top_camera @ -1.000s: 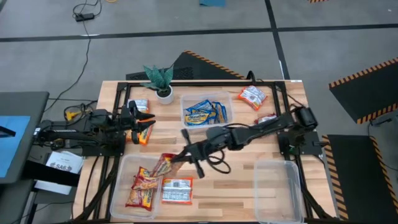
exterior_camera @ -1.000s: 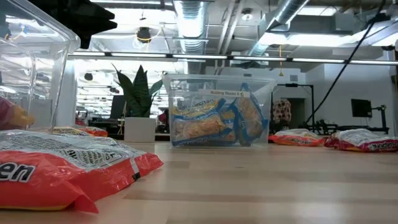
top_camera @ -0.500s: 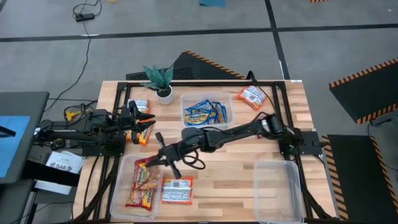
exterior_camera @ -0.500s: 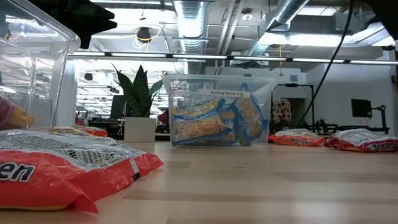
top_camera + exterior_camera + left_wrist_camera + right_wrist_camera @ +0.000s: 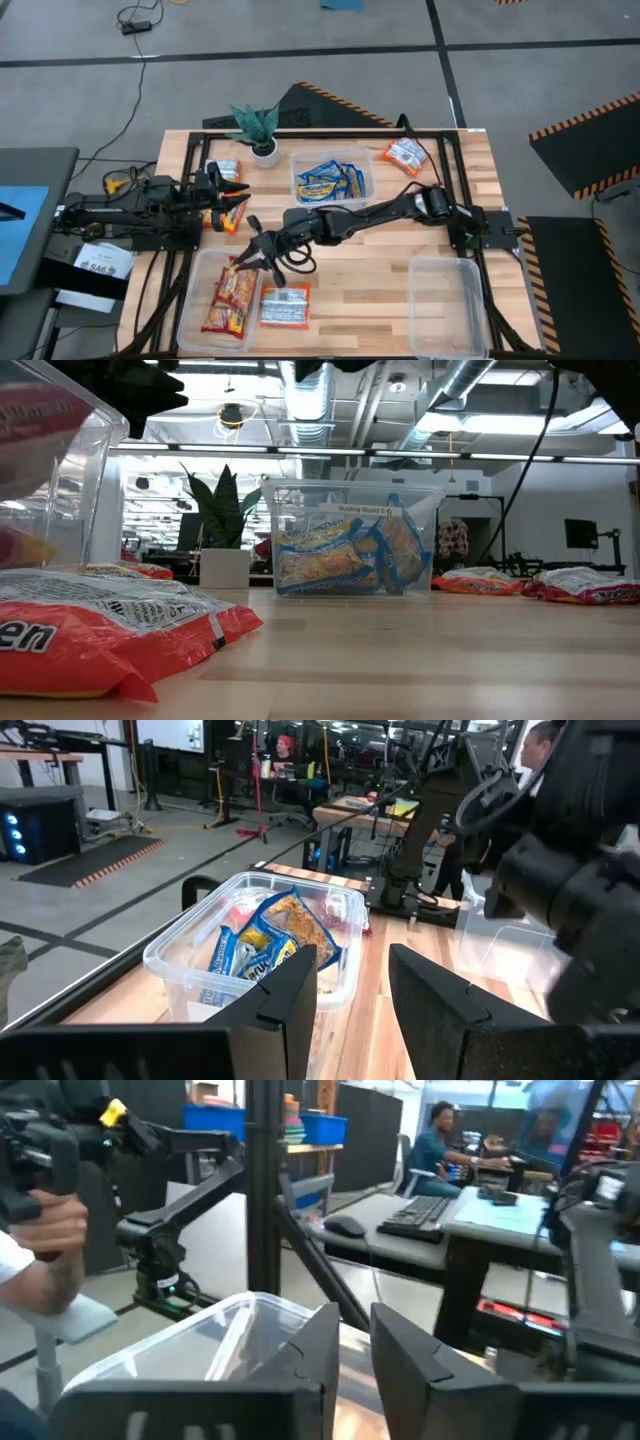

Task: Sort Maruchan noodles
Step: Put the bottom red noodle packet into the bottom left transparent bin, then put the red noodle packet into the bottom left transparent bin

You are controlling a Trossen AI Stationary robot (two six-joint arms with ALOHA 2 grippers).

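My right gripper [image 5: 252,258] reaches across the table to the near-left clear tub [image 5: 195,262], opening to let go of a red-and-yellow noodle packet [image 5: 238,287]. In the low view the packet [image 5: 40,410] shows high behind the tub wall. In the right wrist view the gripper [image 5: 352,1350] shows only a narrow gap. Two more packets [image 5: 225,315] [image 5: 283,308] lie flat on the tub floor. Blue-and-yellow packets fill the far tub [image 5: 330,180]. My left gripper [image 5: 232,195] waits open at the table's left edge, also seen in its own wrist view [image 5: 352,1010]. My right gripper lets go of the red-and-yellow packet at its far end [image 5: 246,268], slanting down from the table's right. The packet is loose below the fingers over the near-left tub. The arm hides the exact release in the high view, and the wrist view does not show it.
Loose packets lie at the far right [image 5: 405,153], the far left [image 5: 225,170] and by my left gripper [image 5: 228,215]. An empty clear tub [image 5: 448,305] sits near right. A potted plant [image 5: 258,130] stands at the far edge. People show in the room beyond.
My right gripper has swung from the table's middle toward the left and slightly nearer, carrying the red-and-yellow packet to the near-left tub. In the low view the packet now appears high behind the tub wall, where nothing showed before.
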